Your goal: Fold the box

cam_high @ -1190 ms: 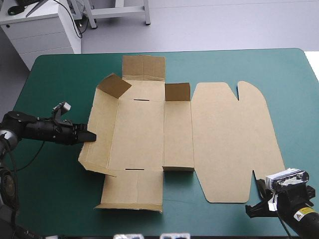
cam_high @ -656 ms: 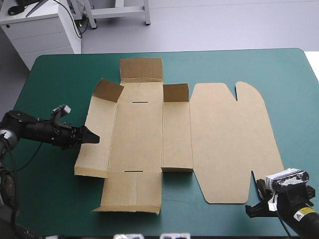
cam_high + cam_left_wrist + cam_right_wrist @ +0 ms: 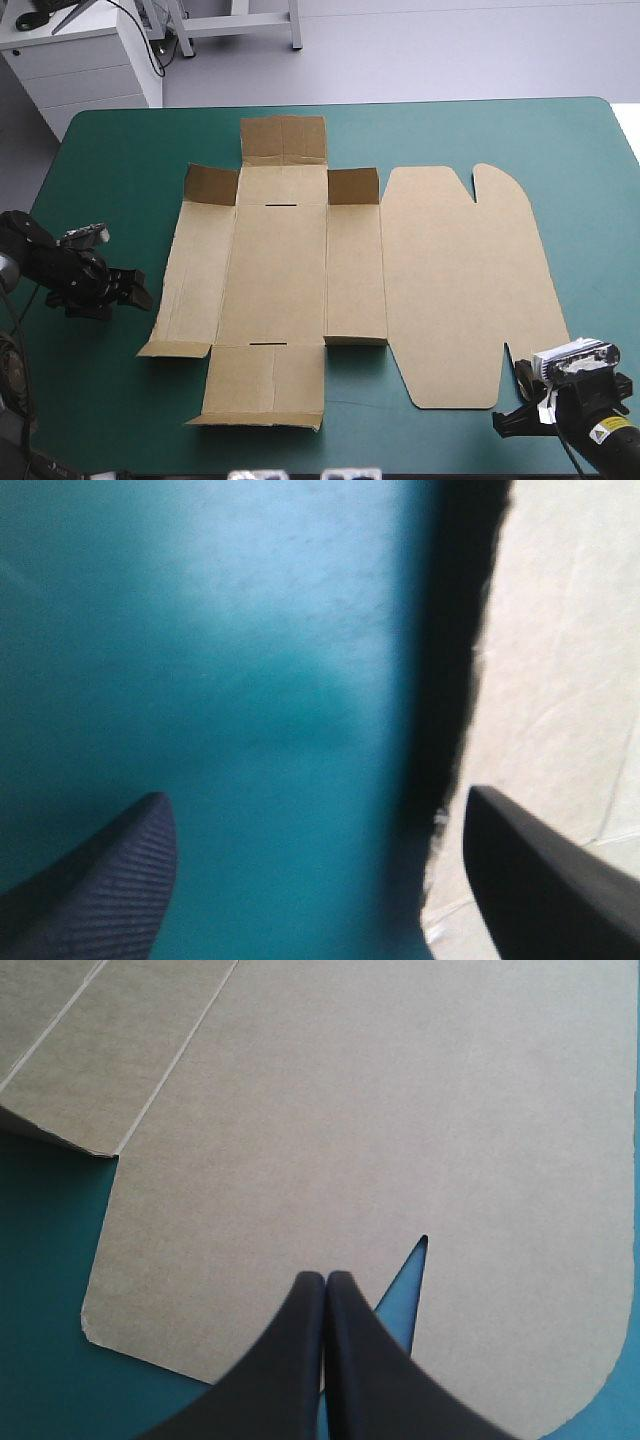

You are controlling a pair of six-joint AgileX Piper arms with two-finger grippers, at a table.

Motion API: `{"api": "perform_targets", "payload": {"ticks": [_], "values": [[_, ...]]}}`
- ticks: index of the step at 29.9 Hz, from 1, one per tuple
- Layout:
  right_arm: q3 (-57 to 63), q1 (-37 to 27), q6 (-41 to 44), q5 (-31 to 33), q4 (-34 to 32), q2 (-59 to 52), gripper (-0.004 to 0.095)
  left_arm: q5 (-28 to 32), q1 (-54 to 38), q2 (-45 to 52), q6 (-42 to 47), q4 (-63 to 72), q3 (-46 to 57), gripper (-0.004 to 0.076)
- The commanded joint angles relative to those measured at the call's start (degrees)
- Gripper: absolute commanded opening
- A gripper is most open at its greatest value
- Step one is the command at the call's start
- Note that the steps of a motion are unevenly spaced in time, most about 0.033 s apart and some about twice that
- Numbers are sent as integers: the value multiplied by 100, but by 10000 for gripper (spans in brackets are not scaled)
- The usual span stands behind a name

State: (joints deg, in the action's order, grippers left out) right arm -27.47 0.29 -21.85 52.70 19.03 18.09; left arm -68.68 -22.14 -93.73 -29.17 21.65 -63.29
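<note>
Box [image 3: 290, 270] flat on teal-green cover [image 3: 100, 160], mid-table, walls not yet raised. Left gripper [image 3: 141, 291] spread wide, empty, just beside left wall panel [image 3: 195, 275], not touching. Right gripper [image 3: 325, 1278] closed, empty, at lid [image 3: 470, 280] near edge. Risk: unpinned sheet slides when panel is pushed.

The teal-green table [image 3: 450, 130] carries the brown box [image 3: 450, 280], spread mostly flat across its middle
</note>
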Motion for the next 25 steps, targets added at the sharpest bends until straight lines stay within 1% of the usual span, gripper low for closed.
{"api": "perform_targets", "payload": {"ticks": [1,3,8,12,17,20,25], "values": [[-150,24,-9,-340,106,54,-19,-370,-169,250,-368,908,-148,566],[-150,24,-9,-340,106,54,-19,-457,-182,250,-550,1164,-148,566],[-150,24,-9,-340,106,54,-19,-548,-182,143,-667,1217,-139,566],[-150,24,-9,-340,106,54,-19,-545,-182,-48,-780,1565,-114,566],[-150,24,-9,-340,106,54,-19,-545,-171,-300,-807,1565,52,566],[-150,24,-9,-340,106,54,-19,-545,-171,-456,-1101,1680,385,566],[-150,24,-9,-340,106,54,-19,-481,-171,-644,-1819,2522,953,566]]}}
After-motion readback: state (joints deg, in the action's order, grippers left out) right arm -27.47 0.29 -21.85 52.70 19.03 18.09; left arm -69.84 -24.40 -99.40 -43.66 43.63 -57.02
